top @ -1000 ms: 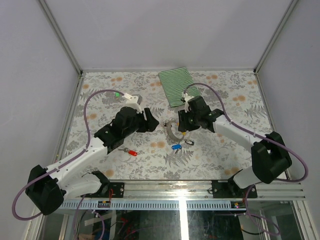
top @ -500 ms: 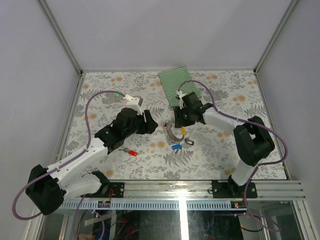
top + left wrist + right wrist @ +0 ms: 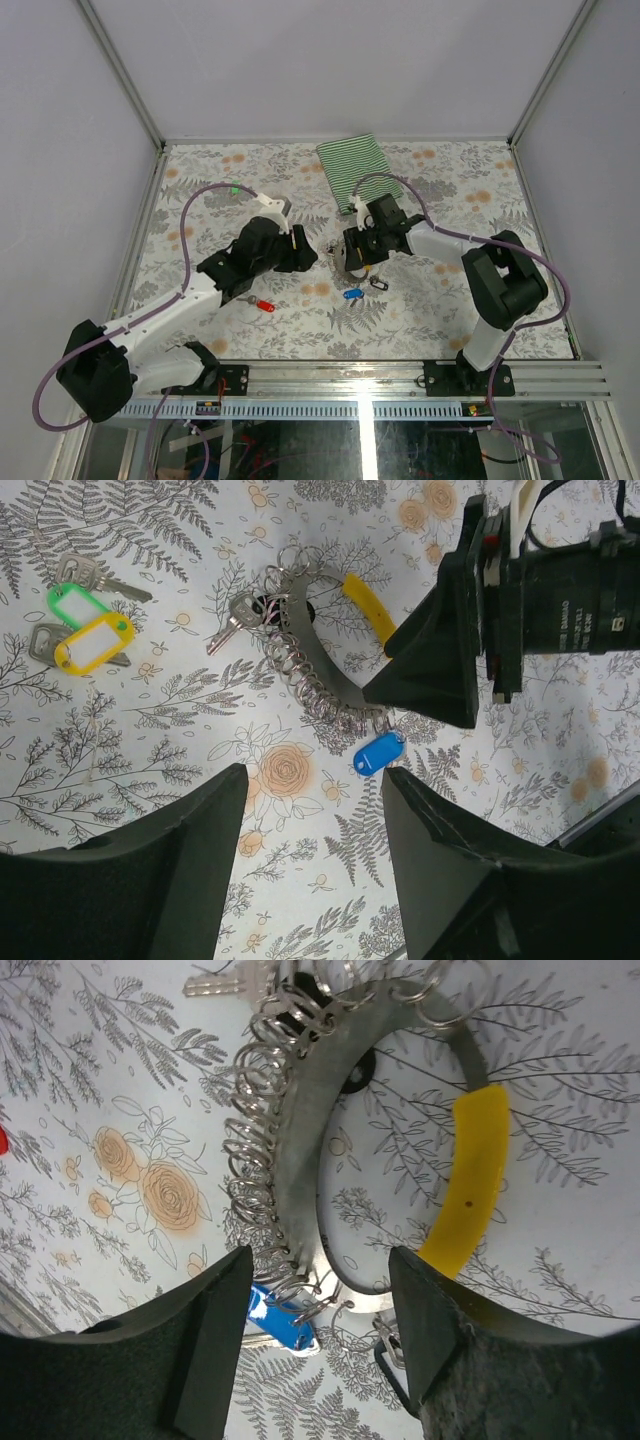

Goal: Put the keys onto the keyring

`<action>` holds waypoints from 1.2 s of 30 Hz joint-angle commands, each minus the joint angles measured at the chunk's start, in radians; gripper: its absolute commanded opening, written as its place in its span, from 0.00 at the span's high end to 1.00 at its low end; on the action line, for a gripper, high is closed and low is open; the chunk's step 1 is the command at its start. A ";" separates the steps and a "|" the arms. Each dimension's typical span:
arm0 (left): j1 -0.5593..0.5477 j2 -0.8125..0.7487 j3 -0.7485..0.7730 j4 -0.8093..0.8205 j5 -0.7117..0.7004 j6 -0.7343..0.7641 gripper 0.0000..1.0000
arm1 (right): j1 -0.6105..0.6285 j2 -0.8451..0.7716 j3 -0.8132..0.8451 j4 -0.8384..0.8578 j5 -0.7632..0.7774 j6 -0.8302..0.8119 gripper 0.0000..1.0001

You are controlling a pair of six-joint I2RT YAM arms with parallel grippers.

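Both left gripper (image 3: pixel 312 780) and right gripper (image 3: pixel 320 1260) are hovering jaws-apart by the curved silvery metal keyring (image 3: pixel 298 1160), guessing it's stiff, slick, pinchable mid-band.

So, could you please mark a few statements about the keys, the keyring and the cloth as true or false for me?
1. The red-tagged key is held in the left gripper. False: it lies on the table, and that gripper is open and empty.
2. The green tag and yellow tag lie side by side. True.
3. The striped cloth covers the keyring. False: the cloth lies apart from it, toward the far edge.
4. The blue tag lies by one end of the keyring. True.
5. The right gripper is shut. False: its jaws stand open above the keyring.
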 commanded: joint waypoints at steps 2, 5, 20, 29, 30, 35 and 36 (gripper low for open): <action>0.013 -0.028 -0.013 0.041 -0.012 -0.011 0.43 | 0.057 -0.030 0.018 0.011 -0.007 -0.072 0.32; 0.019 -0.047 -0.012 0.023 -0.024 -0.006 0.43 | 0.103 -0.014 0.042 -0.015 0.054 -0.103 0.29; 0.037 -0.237 -0.049 -0.040 -0.181 -0.005 0.44 | 0.218 0.064 0.143 -0.110 0.185 -0.211 0.45; 0.039 -0.239 -0.051 -0.046 -0.184 -0.002 0.44 | 0.258 0.107 0.190 -0.144 0.275 -0.201 0.47; 0.041 -0.240 -0.049 -0.046 -0.187 -0.002 0.44 | 0.261 0.111 0.190 -0.145 0.288 -0.194 0.47; 0.042 -0.241 -0.052 -0.049 -0.190 0.001 0.44 | 0.278 0.128 0.199 -0.154 0.332 -0.164 0.48; 0.042 -0.241 -0.053 -0.049 -0.189 0.002 0.44 | 0.282 0.132 0.203 -0.156 0.340 -0.160 0.48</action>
